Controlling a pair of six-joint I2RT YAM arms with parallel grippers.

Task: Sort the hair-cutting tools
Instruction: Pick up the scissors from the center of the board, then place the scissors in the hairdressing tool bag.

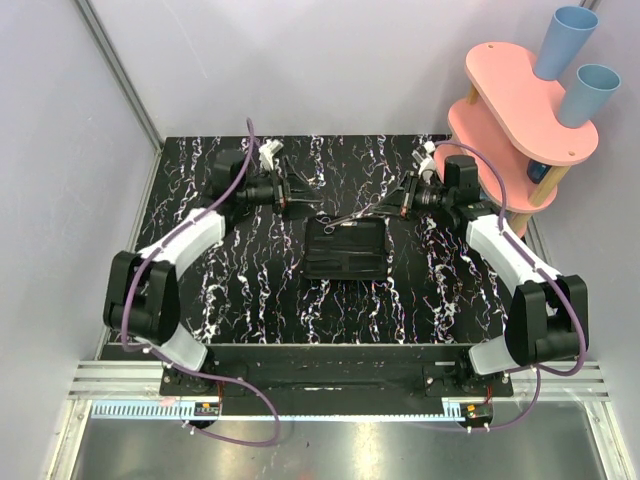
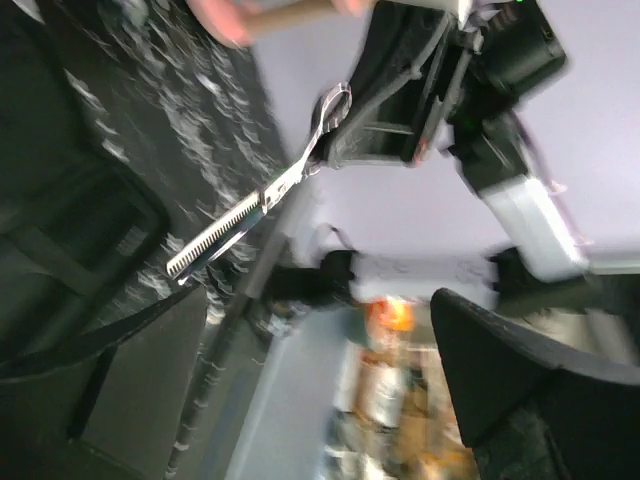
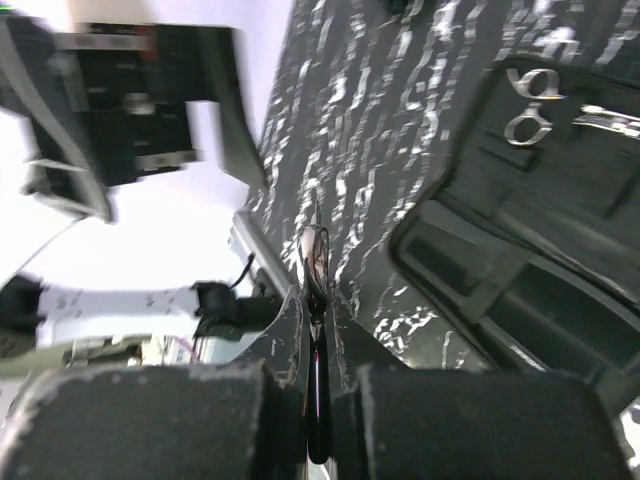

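black marbled table [image 1: 240, 290]; right gripper [image 1: 388, 209] clamps thinning scissors [image 2: 240, 216], blades pointing left over case [image 1: 345, 252] toward nearby empty, spread left gripper [image 1: 297, 190]

White shells are covering both arms [image 1: 190, 240] between black joints, black fingers [image 3: 150, 420] ending them — purple cables [image 1: 500, 195] are looping either side of the black case [image 1: 345, 250].

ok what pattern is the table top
The table top is black with white marbled streaks, clearest in the top external view.
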